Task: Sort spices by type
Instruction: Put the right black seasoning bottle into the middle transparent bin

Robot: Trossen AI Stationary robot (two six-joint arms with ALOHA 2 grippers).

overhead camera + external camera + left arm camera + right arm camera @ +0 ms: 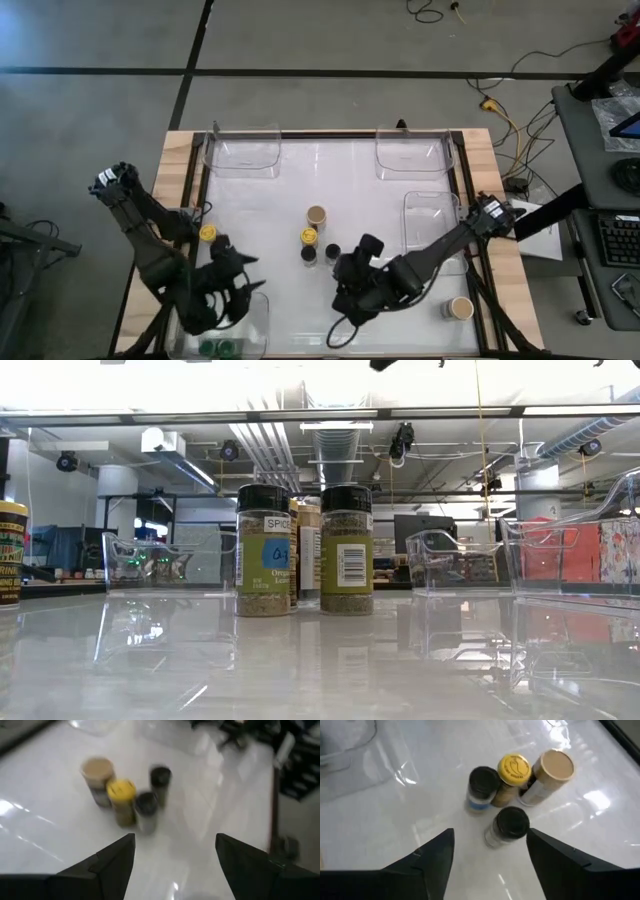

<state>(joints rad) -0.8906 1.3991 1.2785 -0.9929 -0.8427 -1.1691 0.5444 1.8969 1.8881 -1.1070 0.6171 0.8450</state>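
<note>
At mid-bench: four upright jars are clustered close together — a tan-lidded jar (316, 215), a yellow-lidded jar (309, 236), and two black-lidded jars (308, 254) (332, 252).
Near the bench's left edge: a second yellow-lidded jar (207, 233) is seen standing alone, just beside the left arm.
Near the right corner: a second tan-lidded jar (461, 308) is seen, well apart from the cluster.
Left near tray: green lids (222, 347) are seen inside a clear tray (260, 322).
Right pincer (352, 268): its fingers are held apart around nothing; it is still well above the nearer black-lidded jar (511, 823), which is framed between the two fingers in the right wrist view.
Left pincer (238, 270): its fingers are spread, nothing is held; the cluster lies ahead of it but farther off.
Key relation: the right pincer is judged the nearer of the two to the black-lidded pair; the closest jar lies directly ahead of its gap.
Long axis: every jar stands vertical, so a grip across the body or lid is judged likely.
Risk: the neighbouring jars stand so close that a finger could nudge them.
</note>
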